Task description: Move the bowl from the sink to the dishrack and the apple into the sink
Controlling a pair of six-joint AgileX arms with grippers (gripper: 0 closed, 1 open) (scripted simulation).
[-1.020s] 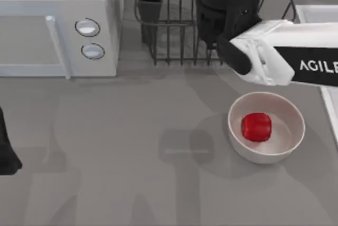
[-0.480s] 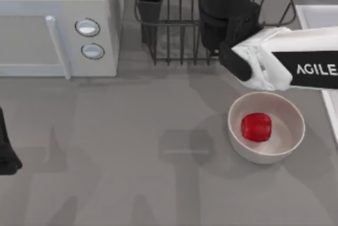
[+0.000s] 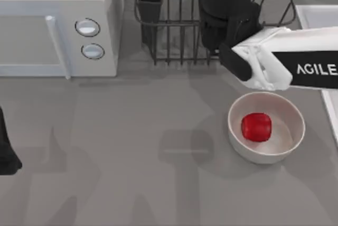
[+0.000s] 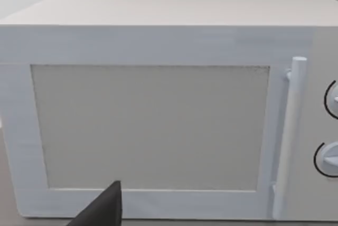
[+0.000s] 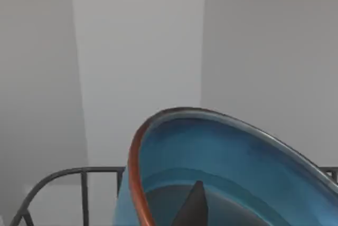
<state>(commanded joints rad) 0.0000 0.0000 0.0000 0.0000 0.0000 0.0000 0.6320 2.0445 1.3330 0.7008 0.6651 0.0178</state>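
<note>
The right gripper [image 5: 193, 205] held the rigid, glossy, probably slippery blue bowl [image 5: 222, 168] by its rim over the dishrack [image 3: 174, 30]; finger closure appeared clamped on it; the apple [image 3: 256, 126] lay well below.

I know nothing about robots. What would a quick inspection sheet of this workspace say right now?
Surface: grey table.
Job's things: blue bowl tilted over the dishrack, at the right gripper; apple in a white bowl; sink rim at the table's right edge.
Clutter: white microwave, door shut.
Grippers: right gripper over the dishrack, a fingertip inside the bowl; left arm parked at the table's left edge, its gripper facing the microwave.
Cables: nothing seen.
Surroundings: pale wall behind the dishrack.
</note>
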